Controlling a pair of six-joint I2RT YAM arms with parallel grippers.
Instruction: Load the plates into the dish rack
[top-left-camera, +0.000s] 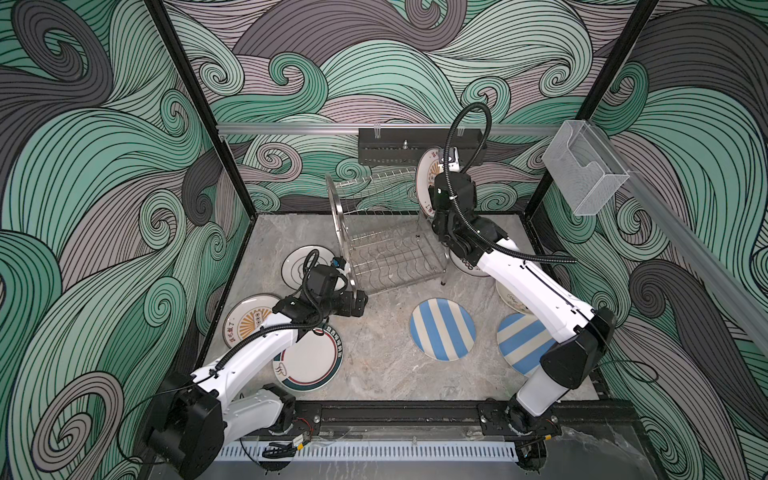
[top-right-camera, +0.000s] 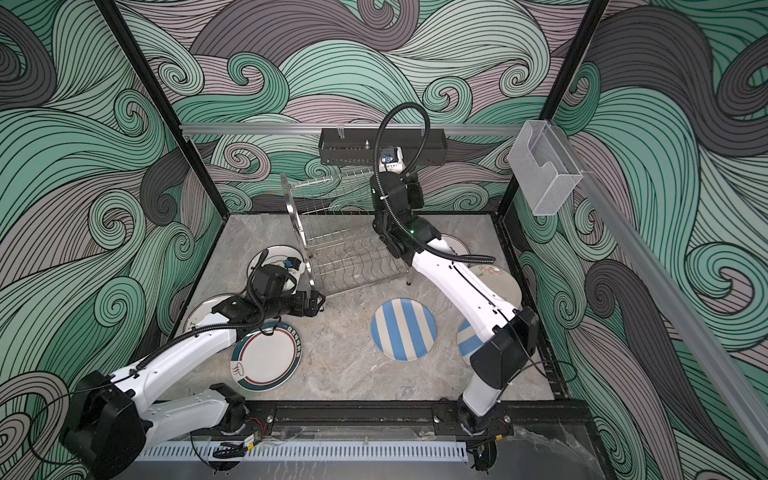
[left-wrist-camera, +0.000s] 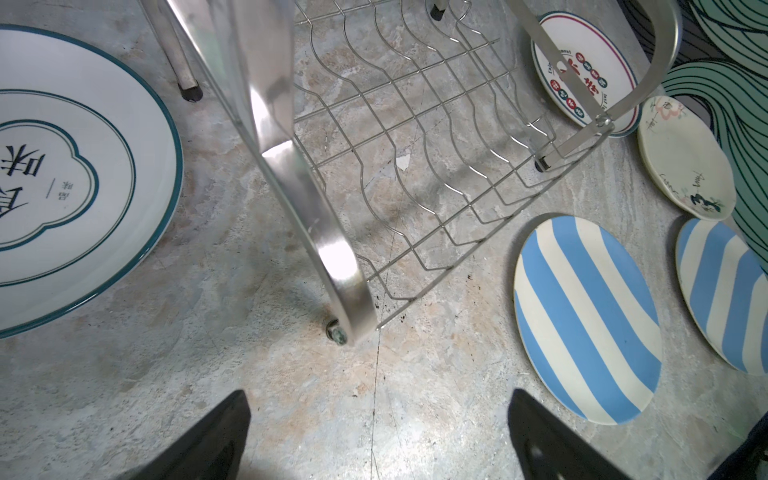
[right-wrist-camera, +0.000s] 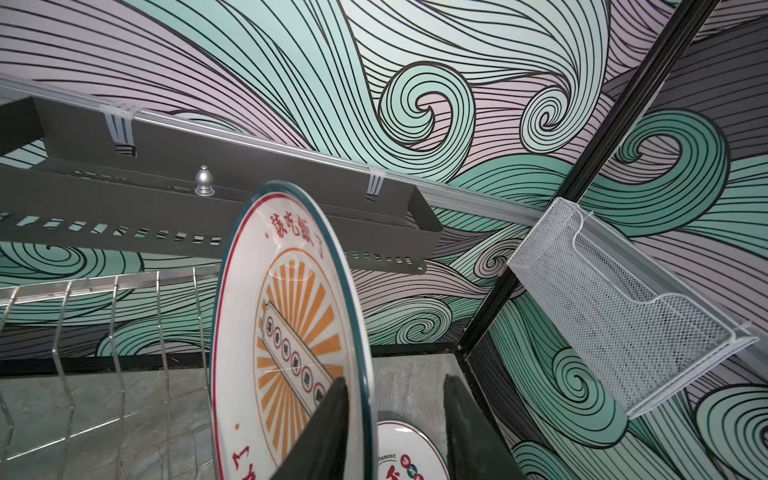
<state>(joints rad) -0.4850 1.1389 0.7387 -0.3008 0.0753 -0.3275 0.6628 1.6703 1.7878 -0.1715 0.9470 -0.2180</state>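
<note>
The dish rack (top-left-camera: 386, 241) stands at the back middle of the table. A white plate with an orange sunburst (right-wrist-camera: 286, 311) stands upright in its upper tier at the right end. My right gripper (right-wrist-camera: 397, 380) is open around that plate's rim: one finger lies against its face, the other stands apart. Beside the rack's front foot, my left gripper (left-wrist-camera: 378, 395) hovers open and empty over bare table. Flat on the table lie two blue-striped plates (top-left-camera: 442, 328) (top-left-camera: 521, 343), a teal-rimmed plate (top-left-camera: 309, 361), another sunburst plate (top-left-camera: 245, 322), a red-character plate (left-wrist-camera: 582, 66) and a cream plate (left-wrist-camera: 681, 158).
A black perforated tray (top-left-camera: 415, 145) hangs on the back rail just behind the rack. A white wire-mesh basket (top-left-camera: 582, 170) is fixed to the right rail. A large teal-rimmed plate (left-wrist-camera: 83, 166) lies under my left arm, left of the rack.
</note>
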